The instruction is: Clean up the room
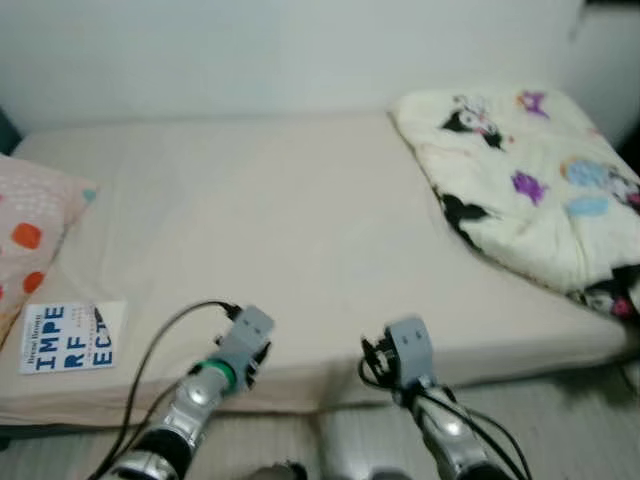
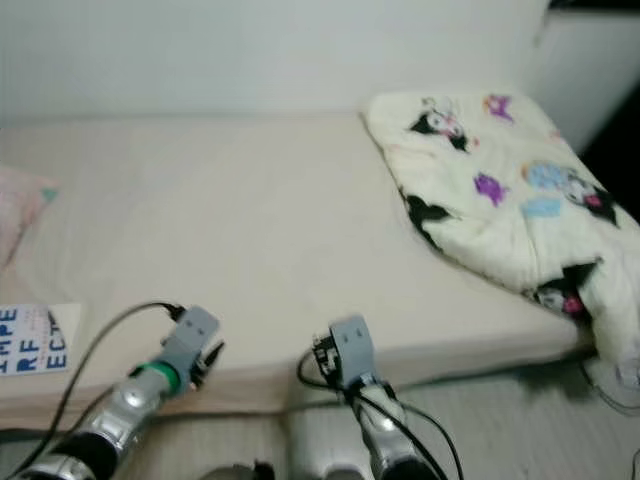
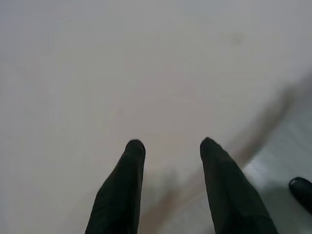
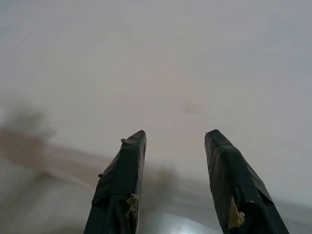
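A white book (image 1: 72, 338) with blue letters lies flat on the bed's front left corner. A pink dotted pillow (image 1: 30, 235) rests at the left end. A cream blanket (image 1: 530, 180) with cartoon prints lies bunched on the right end, one corner hanging over the front edge. My left gripper (image 3: 170, 146) hovers open above the beige sheet near the bed's front edge, right of the book. My right gripper (image 4: 174, 135) is open too, over the sheet at the front edge near the middle. Neither holds anything.
The bed (image 1: 290, 220) with its beige sheet runs along a white wall. Grey floor (image 1: 560, 410) shows in front of the bed. A dark edge of furniture (image 1: 632, 140) stands past the bed's right end.
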Controlling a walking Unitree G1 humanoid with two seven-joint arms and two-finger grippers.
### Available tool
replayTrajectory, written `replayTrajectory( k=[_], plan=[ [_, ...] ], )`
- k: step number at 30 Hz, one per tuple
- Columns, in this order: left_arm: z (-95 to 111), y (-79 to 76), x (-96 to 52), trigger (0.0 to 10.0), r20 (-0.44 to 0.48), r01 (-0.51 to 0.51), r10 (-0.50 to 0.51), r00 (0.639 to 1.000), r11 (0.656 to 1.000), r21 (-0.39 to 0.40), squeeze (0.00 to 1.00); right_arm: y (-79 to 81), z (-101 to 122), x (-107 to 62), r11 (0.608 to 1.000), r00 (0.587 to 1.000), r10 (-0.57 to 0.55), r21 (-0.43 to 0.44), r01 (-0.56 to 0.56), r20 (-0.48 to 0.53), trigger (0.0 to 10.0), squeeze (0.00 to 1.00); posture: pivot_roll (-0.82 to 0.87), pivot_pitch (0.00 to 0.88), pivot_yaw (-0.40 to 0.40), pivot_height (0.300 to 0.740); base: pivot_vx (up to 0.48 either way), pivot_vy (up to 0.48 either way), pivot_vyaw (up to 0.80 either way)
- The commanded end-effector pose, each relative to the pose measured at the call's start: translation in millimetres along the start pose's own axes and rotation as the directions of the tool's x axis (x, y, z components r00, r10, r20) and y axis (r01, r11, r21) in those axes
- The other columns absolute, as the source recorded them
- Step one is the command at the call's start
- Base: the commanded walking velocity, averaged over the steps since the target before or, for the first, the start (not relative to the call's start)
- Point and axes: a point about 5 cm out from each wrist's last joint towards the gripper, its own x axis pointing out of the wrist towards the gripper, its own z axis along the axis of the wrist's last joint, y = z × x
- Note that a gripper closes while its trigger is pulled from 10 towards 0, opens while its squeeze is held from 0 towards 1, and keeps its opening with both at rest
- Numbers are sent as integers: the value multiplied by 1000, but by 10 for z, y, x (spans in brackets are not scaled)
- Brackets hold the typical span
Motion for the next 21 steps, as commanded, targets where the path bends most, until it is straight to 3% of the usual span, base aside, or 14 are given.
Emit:
replayTrajectory(
  k=[1, 21],
  plan=[
    [-103, -47, -37, 10000, -38, 17, -17, 999, 1000, -5, 0, 5, -29, -14, 1000, 1000, -1, 14, 1, -11, 10000, 0, -46, 0, 52, 740, 0, 0, 0],
    [-88, -57, -34, 10000, -26, 26, -25, 999, 999, 21, 0, 11, -34, -12, 1000, 1000, 7, 13, -7, -17, 10000, 0, -45, 0, 51, 740, 0, 0, 0]
  ],
)
